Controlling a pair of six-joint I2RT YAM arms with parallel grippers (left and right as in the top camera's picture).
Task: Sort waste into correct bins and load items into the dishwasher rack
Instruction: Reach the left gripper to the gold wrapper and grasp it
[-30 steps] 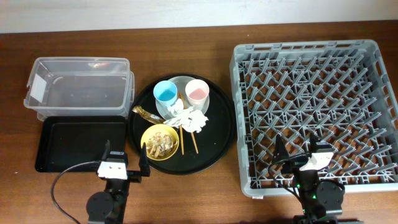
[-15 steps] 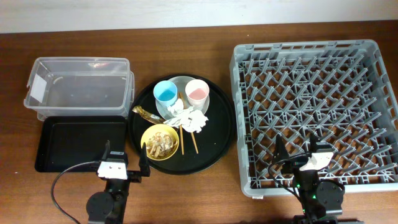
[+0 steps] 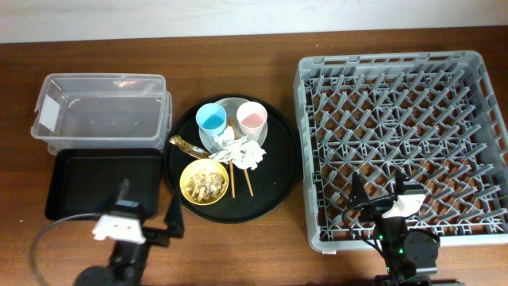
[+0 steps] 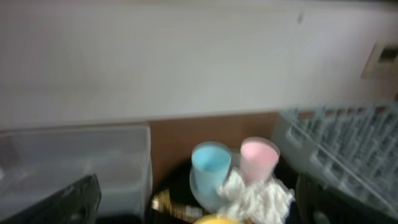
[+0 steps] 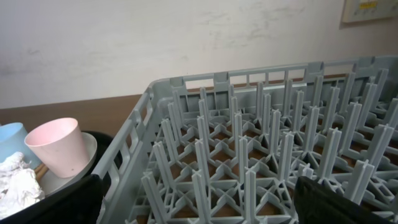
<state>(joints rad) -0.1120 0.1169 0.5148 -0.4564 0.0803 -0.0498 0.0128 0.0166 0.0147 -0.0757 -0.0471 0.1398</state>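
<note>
Two sets of fingers stand spread wide and empty: the left fingers [image 3: 148, 202] hover at the near edge of the surface, and the right fingers [image 3: 379, 195] hang over the near side of the dishwasher rack [image 3: 389, 61], which holds nothing. Nothing is sorted yet, so the task is judged to be at its opening step. Ahead and to the right of the left fingers, on the round black tray [image 3: 278, 171], lie the crumpled tissue [image 3: 242, 151], the gold-brown wrapper [image 3: 184, 144], the yellow bowl [image 3: 205, 181] of food scraps, the chopsticks [image 3: 248, 183], and the blue cup [image 3: 211, 119] and pink cup [image 3: 252, 118] on the plate [image 3: 232, 105]. The black rectangular tray [image 3: 87, 183] lies just ahead of the left fingers, with the clear tub [image 3: 103, 111] beyond it. The likely next move is for the left fingers to reach forward and right and close on the tissue without disturbing the cups.
</note>
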